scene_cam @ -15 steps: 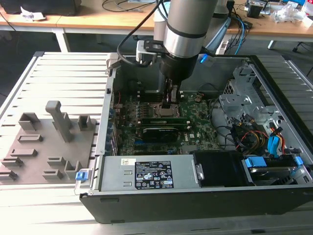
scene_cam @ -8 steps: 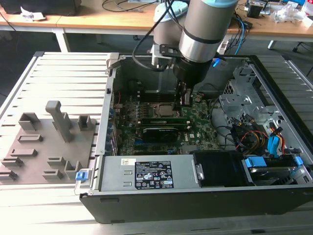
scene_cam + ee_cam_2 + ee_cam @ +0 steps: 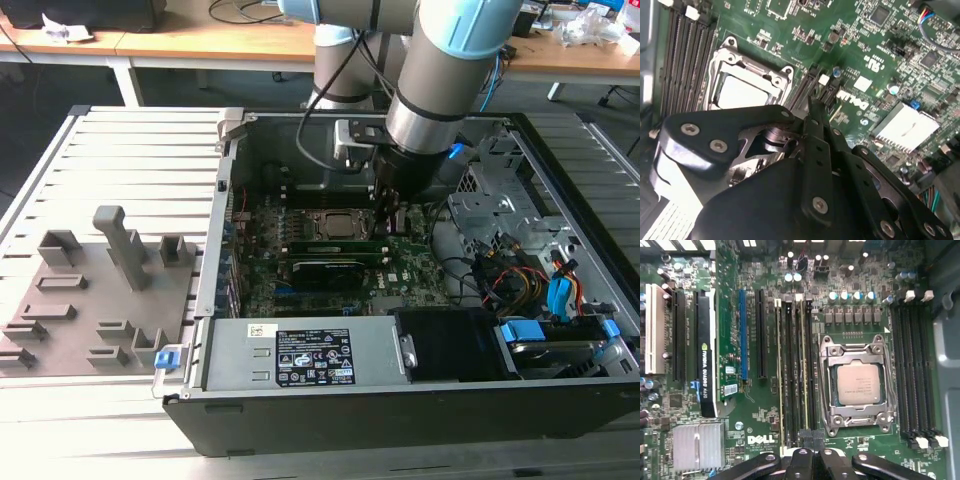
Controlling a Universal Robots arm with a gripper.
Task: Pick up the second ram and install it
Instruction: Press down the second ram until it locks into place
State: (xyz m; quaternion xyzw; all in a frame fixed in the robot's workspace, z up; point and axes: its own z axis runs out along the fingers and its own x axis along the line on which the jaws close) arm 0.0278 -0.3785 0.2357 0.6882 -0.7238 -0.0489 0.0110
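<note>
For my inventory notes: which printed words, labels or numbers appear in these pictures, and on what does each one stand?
Black label on the power supply: print too small to read.
White logo on the motherboard: a brand mark, not quoted.
White lettering along the black card: brand and model, not quoted.
Processor lid: markings too faint to read.

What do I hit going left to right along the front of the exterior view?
Grey fixture plate → blue clip → silver power supply → black box → blue bracket.
</note>
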